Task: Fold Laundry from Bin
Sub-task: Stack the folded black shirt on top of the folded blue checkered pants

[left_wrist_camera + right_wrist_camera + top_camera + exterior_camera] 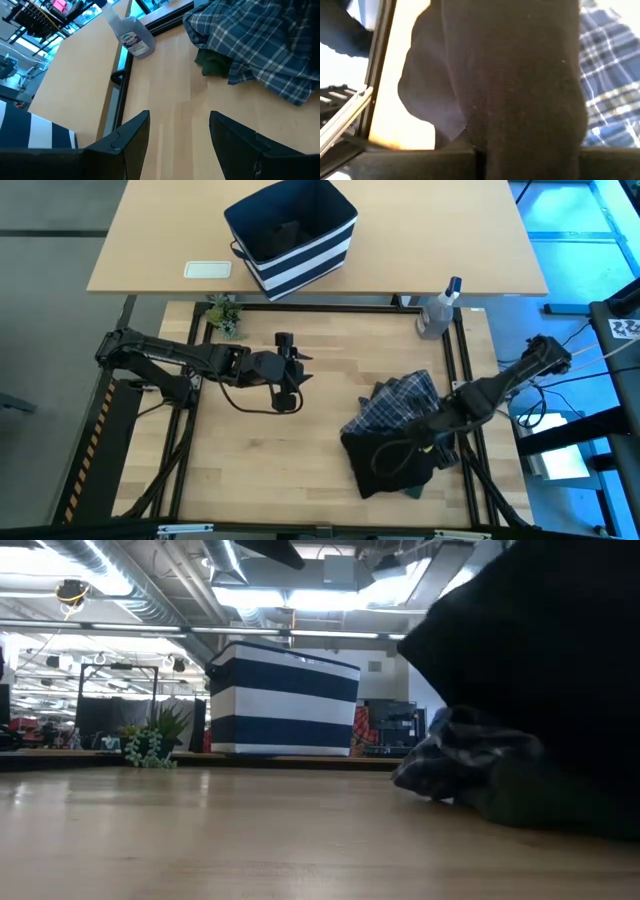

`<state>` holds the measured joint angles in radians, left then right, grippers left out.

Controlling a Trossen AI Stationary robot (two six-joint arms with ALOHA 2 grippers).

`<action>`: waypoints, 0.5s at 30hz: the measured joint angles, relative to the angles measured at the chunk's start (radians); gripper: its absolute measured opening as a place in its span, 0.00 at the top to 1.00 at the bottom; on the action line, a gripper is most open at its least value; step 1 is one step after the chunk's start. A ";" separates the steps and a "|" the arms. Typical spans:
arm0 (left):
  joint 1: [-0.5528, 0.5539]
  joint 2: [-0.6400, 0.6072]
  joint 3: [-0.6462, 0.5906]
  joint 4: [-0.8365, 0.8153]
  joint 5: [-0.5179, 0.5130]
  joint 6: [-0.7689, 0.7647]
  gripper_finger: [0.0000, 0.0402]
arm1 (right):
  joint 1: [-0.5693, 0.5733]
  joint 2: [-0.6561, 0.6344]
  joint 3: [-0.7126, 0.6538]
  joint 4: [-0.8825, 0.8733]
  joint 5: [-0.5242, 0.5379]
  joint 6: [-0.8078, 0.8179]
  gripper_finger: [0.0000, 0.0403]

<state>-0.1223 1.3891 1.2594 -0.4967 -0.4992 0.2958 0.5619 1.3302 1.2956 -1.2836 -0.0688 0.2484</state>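
1. Nearest the front edge of the tabletop [300, 470], on the right, lies a heap of laundry: a black garment [385, 460] held up at the front, with a blue-and-white plaid shirt [395, 405] bunched just behind it and partly under it.
2. A bit of dark green cloth [212, 65] peeks out from under the plaid shirt on the side facing the left arm.
3. The right gripper [440, 423] is raised over the heap's right side, its fingers drawn together on the black garment; from its wrist camera the black cloth fills nearly the whole view, the plaid showing at one side.
4. In the low view the black cloth [540, 670] rises as a tall dark mass over the crumpled plaid.
5. The left gripper [290, 375] is out over bare wood near the middle of the tabletop, well apart from the heap, fingers spread and holding nothing.
6. Farther back, a small green plant [225, 315] stands near the left rear corner and a clear spray bottle [438, 310] near the right rear corner.
7. Beyond them, on a second, paler tabletop, stands the navy bin [292, 235] with white stripes, upright and well away from the laundry, with something dark at its bottom that I cannot make out.
8. A flat white object [208, 269] lies to the bin's left.
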 joint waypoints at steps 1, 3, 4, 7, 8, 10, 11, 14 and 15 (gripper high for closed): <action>0.000 0.000 0.000 0.000 0.000 -0.001 0.50 | -0.009 -0.017 -0.024 0.030 -0.002 -0.018 0.90; 0.004 0.000 0.000 0.004 0.000 -0.002 0.50 | -0.031 -0.055 -0.065 0.090 -0.002 -0.054 0.90; 0.005 0.000 0.000 0.006 0.000 -0.004 0.50 | -0.044 -0.073 -0.081 0.108 -0.002 -0.073 0.90; 0.007 0.000 0.000 0.005 0.000 -0.014 0.50 | -0.089 -0.125 -0.112 0.108 0.007 -0.096 0.90; 0.007 0.000 0.000 0.005 0.000 -0.015 0.50 | -0.105 -0.136 -0.123 0.096 0.005 -0.095 0.90; 0.007 0.000 0.000 0.005 0.000 -0.016 0.50 | -0.131 -0.143 -0.133 0.079 -0.014 -0.078 0.90; 0.007 0.000 0.000 0.005 0.000 -0.016 0.50 | -0.136 -0.143 -0.133 0.083 -0.027 -0.063 0.90; 0.011 0.000 0.000 0.005 0.000 -0.017 0.50 | -0.125 -0.144 -0.111 0.086 -0.063 -0.018 0.90; 0.015 0.000 0.000 0.005 0.000 -0.017 0.50 | -0.112 -0.144 -0.099 0.086 -0.075 -0.006 0.90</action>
<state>-0.1073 1.3891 1.2594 -0.4921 -0.4992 0.2790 0.4503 1.1866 1.1963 -1.1980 -0.1440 0.2425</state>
